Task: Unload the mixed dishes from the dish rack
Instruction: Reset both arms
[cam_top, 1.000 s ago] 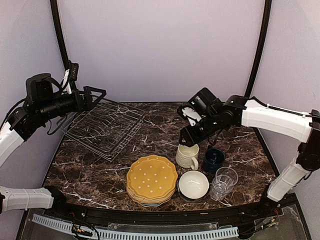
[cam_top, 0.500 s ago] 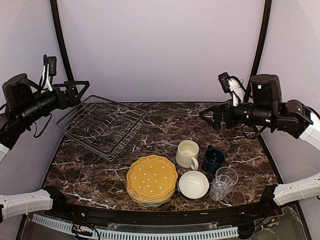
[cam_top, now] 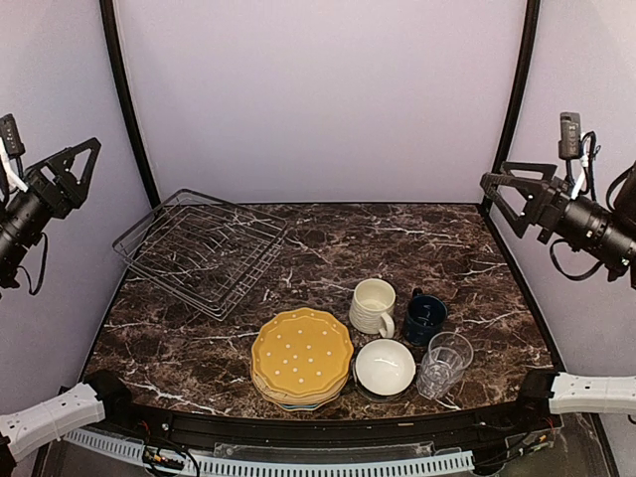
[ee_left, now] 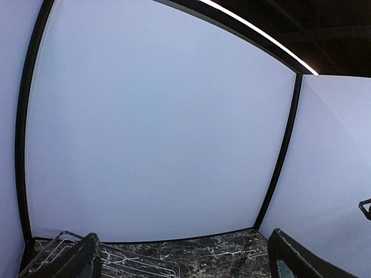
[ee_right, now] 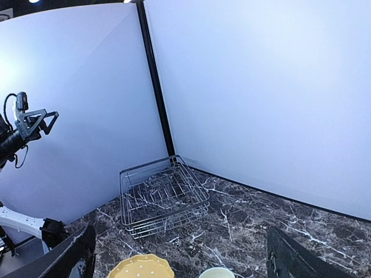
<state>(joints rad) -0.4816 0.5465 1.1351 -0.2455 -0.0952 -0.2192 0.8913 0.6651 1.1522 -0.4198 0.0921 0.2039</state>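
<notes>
The wire dish rack point(cam_top: 204, 248) stands empty at the table's back left, also seen as the rack point(ee_right: 162, 200) and a corner of the rack point(ee_left: 116, 267). Near the front sit a stack of plates with a yellow one on top point(cam_top: 301, 356), a cream mug point(cam_top: 373, 305), a dark blue mug point(cam_top: 425, 318), a white bowl point(cam_top: 385, 366) and a clear glass tumbler point(cam_top: 443, 364). My left gripper point(cam_top: 84, 171) hangs open high by the left wall. My right gripper point(cam_top: 499, 191) hangs open high by the right wall. Neither holds anything.
Black frame posts point(cam_top: 124, 99) rise at both back corners against plain pale walls. The dark marble tabletop point(cam_top: 328, 243) ends at a black front rail point(cam_top: 298, 429). The dishes cluster tightly, mugs behind the bowl and tumbler.
The right gripper has moved away from the cream mug, opened and risen back to the right wall. The left arm has drawn up and away from the rack to the left wall.
</notes>
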